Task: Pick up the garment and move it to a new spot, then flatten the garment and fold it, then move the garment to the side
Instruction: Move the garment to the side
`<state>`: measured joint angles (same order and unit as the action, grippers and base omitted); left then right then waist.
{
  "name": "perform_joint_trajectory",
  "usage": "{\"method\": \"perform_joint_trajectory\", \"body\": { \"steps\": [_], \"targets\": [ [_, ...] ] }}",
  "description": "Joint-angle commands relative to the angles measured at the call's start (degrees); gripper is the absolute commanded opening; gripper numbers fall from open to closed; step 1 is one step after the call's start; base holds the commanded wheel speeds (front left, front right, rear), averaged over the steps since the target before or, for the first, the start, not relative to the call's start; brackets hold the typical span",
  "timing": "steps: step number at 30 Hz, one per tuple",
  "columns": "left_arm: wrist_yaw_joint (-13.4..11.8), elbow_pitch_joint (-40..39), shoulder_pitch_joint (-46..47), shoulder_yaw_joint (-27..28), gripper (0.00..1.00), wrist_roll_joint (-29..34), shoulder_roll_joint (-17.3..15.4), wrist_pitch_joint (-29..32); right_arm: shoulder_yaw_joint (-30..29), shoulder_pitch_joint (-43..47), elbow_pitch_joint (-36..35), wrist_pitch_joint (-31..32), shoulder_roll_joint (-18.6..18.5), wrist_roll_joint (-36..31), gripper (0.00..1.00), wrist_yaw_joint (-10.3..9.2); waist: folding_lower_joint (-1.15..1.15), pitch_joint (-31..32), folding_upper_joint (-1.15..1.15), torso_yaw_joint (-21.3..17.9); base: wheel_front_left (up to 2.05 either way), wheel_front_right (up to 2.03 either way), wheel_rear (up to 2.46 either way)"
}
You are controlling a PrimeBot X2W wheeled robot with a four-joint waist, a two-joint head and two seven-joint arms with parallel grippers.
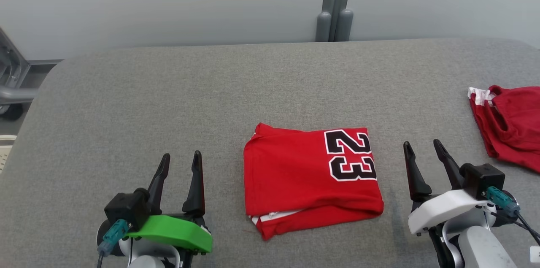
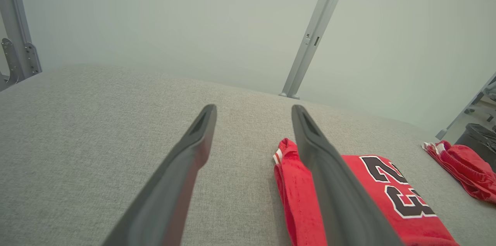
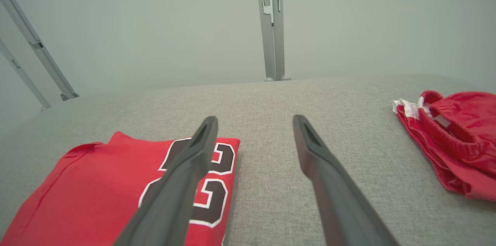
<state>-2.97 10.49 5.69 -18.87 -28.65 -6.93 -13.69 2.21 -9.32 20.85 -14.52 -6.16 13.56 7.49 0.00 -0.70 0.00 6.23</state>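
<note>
Garment (image 1: 310, 177) is seen folded flat on the surface (image 1: 126, 103) between left tool (image 1: 181, 155) and right tool (image 1: 421, 142), long axis left-right. Both tools are spread wide, nothing gripped. Right tool is judged nearer; other red clothes (image 1: 512, 124) lie farther right.

Left wrist view: the right finger (image 2: 329, 184) of the left claw (image 2: 254, 108) covers a strip of the folded jersey (image 2: 298, 199), and the bottom edge cuts the jersey off. Right wrist view: the left finger (image 3: 174, 191) of the right claw (image 3: 255, 120) hides part of the number 23 (image 3: 228, 160). The second red garment (image 3: 457, 149), right of the right claw, is cropped by the right edge. A dark object (image 2: 480, 137) far right of the left claw is cropped; identity cannot be determined.
</note>
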Motion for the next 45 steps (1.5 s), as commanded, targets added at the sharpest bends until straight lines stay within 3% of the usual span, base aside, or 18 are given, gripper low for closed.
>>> {"method": "perform_joint_trajectory", "body": {
  "steps": [1, 10, 16, 24, 36, 42, 43, 44, 45],
  "targets": [
    [-0.3, 0.0, -1.0, 0.3, 1.0, -0.5, -0.5, -0.4, -0.3, 1.3, -1.0, 0.4, 0.2, -0.6, 1.0, 0.01, 0.0, 0.7, 0.0, -1.2, 0.0, 0.0, 0.0],
    [-0.7, 0.4, -1.5, 1.3, 1.0, -0.9, -0.7, -0.8, -1.3, 3.1, -4.7, 3.9, 0.8, -1.3, 1.0, 0.01, 0.0, 0.9, 0.0, -0.7, 0.0, 0.0, 0.0],
    [-0.7, 0.2, -0.8, 1.3, 1.0, -0.5, -0.8, -1.0, -1.6, 0.4, -3.3, 10.8, -0.4, 1.7, 1.0, 0.01, 0.0, 0.4, 0.0, 1.0, 0.0, 0.0, 0.0],
    [-0.4, 0.1, 0.5, 1.4, 1.0, -0.2, -0.6, -1.1, 1.7, -4.8, 2.0, 23.1, -4.6, 12.6, 1.0, 0.01, 0.0, -2.0, 0.0, 4.3, 0.0, 0.0, 0.0],
    [0.0, 0.7, 2.0, 1.9, 1.0, 0.2, 0.1, -1.5, 8.0, -10.0, 9.7, 34.6, -9.4, 25.8, 1.0, 0.01, 0.0, -4.6, 0.0, 8.3, 0.0, 0.0, 0.0],
    [0.3, 1.0, 2.2, 2.5, 1.0, 0.3, 0.5, -1.6, 11.0, -11.4, 11.0, 37.0, -10.7, 31.0, 1.0, 0.01, 0.0, -5.1, 0.0, 8.7, 0.0, 0.0, 0.0],
    [0.3, 1.0, 2.2, 2.6, 1.0, 0.4, 0.5, -1.5, 11.4, -11.6, 11.2, 36.9, -10.8, 31.3, 0.97, 0.01, 0.0, -5.2, 0.0, 8.7, 0.0, 0.0, 0.0],
    [0.3, 1.0, 2.3, 2.7, 1.0, 0.5, 0.6, -1.5, 11.9, -11.9, 11.5, 36.8, -10.9, 31.7, 0.5, 0.01, 0.0, -5.3, 0.0, 8.7, 0.0, 0.0, 0.0],
    [0.4, 1.0, 2.4, 2.7, 1.0, 0.6, 0.6, -1.5, 12.4, -12.2, 11.6, 36.6, -11.2, 31.9, 0.39, 0.01, 0.0, -5.3, 0.0, 8.6, 0.0, 0.0, 0.0]
  ]
}}
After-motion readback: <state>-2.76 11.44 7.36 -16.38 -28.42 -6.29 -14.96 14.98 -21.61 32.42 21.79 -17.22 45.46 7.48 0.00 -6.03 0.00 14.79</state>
